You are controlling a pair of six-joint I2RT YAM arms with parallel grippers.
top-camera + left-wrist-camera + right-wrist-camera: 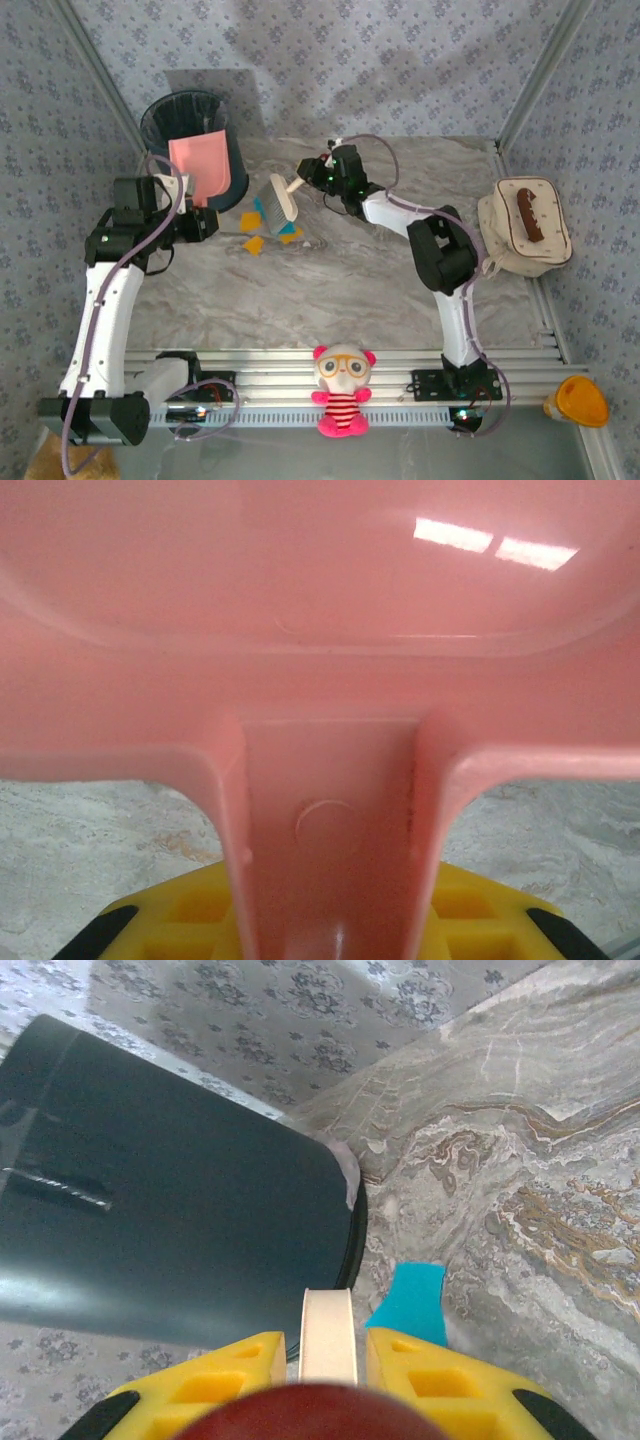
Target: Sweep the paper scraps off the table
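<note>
Marble table [380, 290] carries everything. A dark waste bin [236, 170] stands just ahead of the left tool [330, 925], which is clenched on the handle of the pink dustpan [195, 165]. The pan is tilted up against the bin's side. The right tool [328, 1360] is clamped around the cream handle of a hand brush [276, 200], with the bristles ahead of it, beside the bin. Orange and blue paper scraps [254, 244] lie on the table by the brush head, between the two tools. One cyan piece [412, 1303] sits right in front of the right tool.
</note>
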